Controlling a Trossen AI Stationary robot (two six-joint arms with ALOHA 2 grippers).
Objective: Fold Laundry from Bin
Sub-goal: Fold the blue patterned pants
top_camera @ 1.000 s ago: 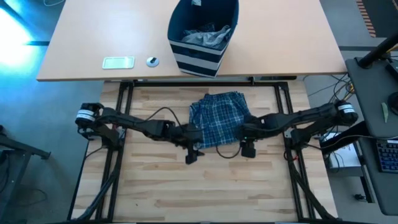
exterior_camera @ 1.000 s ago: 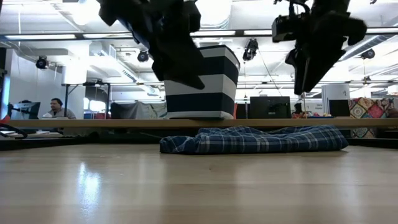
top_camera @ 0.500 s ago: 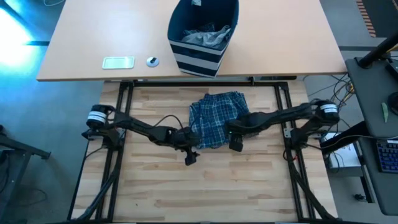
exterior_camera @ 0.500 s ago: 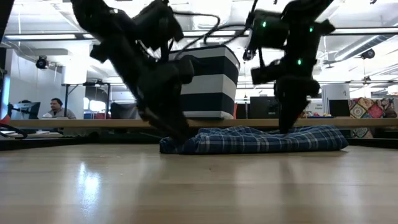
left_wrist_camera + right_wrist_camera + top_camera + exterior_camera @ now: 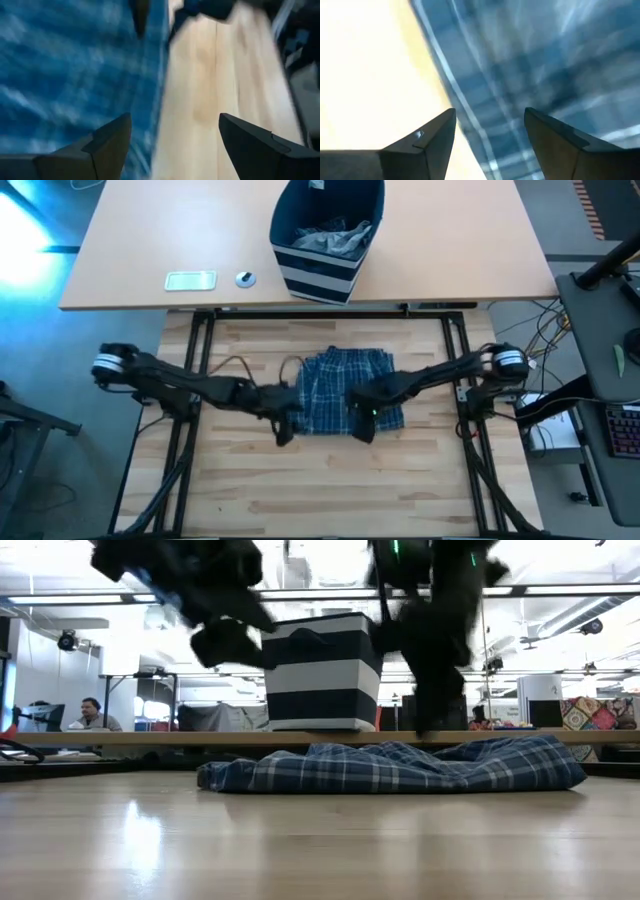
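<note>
The laundry in play is a blue-and-white plaid garment [image 5: 348, 390] lying flat on the wooden table [image 5: 250, 490]. Its near edge shows in the low view [image 5: 400, 768]. The bin [image 5: 327, 235], navy with pale stripes, stands on the far desk with grey cloth [image 5: 335, 238] inside. My left gripper [image 5: 283, 430] hangs open above the table beside the garment's near left corner, raised in the low view [image 5: 225, 640]. My right gripper [image 5: 362, 428] hovers open over the garment's near edge [image 5: 485, 75], fingers pointing steeply down.
A pale flat rectangle [image 5: 190, 280] and a small round thing [image 5: 245, 278] lie on the far desk left of the bin. Bare wood lies near, left and right of the garment. A seated person [image 5: 90, 715] shows far off in the room.
My left gripper dipped to the garment's near left corner, then rose and drew away toward the table's left. My right gripper has gone left and down over the garment's near edge. The garment now lies spread farther toward the left and the near edge.
</note>
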